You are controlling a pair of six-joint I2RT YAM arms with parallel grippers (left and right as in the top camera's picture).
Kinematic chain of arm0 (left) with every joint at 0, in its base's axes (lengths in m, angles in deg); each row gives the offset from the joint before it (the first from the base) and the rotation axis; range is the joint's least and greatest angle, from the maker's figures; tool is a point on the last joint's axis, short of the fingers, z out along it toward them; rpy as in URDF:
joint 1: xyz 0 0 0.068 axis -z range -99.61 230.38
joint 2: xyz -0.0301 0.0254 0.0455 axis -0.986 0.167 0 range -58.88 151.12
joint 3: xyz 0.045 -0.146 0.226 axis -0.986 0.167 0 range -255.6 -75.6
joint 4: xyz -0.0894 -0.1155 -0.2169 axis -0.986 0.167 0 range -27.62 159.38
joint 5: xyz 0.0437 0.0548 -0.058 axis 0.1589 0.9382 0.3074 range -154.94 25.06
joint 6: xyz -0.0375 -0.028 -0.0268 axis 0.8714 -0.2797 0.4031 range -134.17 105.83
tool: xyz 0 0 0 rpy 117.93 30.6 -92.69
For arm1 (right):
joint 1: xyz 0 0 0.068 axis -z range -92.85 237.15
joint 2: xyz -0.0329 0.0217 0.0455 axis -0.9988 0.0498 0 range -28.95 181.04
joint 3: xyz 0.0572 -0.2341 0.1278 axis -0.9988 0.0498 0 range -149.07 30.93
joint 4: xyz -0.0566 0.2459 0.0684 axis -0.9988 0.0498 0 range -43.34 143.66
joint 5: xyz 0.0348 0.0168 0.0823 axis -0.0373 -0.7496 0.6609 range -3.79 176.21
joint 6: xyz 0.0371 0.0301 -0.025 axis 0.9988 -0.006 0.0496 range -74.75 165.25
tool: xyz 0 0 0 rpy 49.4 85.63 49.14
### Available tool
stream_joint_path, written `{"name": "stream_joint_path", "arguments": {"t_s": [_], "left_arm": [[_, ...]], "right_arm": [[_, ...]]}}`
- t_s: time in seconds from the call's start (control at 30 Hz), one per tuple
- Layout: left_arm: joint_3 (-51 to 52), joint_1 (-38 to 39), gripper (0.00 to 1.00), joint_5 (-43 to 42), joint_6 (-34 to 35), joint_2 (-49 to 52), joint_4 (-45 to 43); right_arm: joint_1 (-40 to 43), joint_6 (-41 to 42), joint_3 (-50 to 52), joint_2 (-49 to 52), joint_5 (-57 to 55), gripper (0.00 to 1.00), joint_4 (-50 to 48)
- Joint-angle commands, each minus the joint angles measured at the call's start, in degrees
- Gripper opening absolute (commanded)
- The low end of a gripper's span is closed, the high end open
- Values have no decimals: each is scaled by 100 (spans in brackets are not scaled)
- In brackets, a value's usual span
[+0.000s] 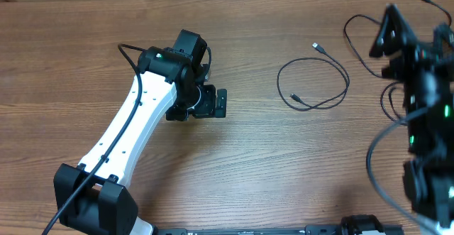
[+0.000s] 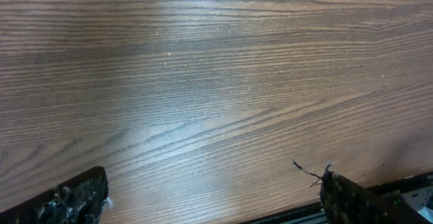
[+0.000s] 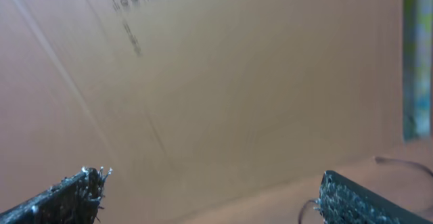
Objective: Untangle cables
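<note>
Fingers (image 2: 74, 200) splayed on left gripper (image 2: 215, 180), right gripper (image 3: 211, 180); one looped cable (image 1: 347, 81) between.

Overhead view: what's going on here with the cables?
Nothing is being held. The left gripper hovers open over the wooden table, and the right gripper is open too, off at the right edge. One thin black cable lies in a loose loop by itself; another cord curls beside the right arm, partly hidden.

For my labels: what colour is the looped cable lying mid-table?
The looped cable is black; overhead view shows it best.
</note>
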Motion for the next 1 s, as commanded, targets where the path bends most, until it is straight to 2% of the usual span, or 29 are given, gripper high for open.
{"name": "stream_joint_path", "arguments": {"t_s": [0.0, 0.07, 0.33, 0.97], "left_arm": [[2, 37, 100, 31, -131, -20, -9], [2, 37, 100, 33, -131, -20, -7], [2, 37, 100, 31, -131, -20, -9], [2, 37, 100, 31, -131, -20, -9]], "right_arm": [[-37, 31, 730, -586, 20, 100, -671], [-39, 262, 1021, -907, 39, 100, -1095], [-37, 317, 1069, -2153, 275, 100, -1126], [101, 98, 1067, -4787, 247, 100, 7]]}}
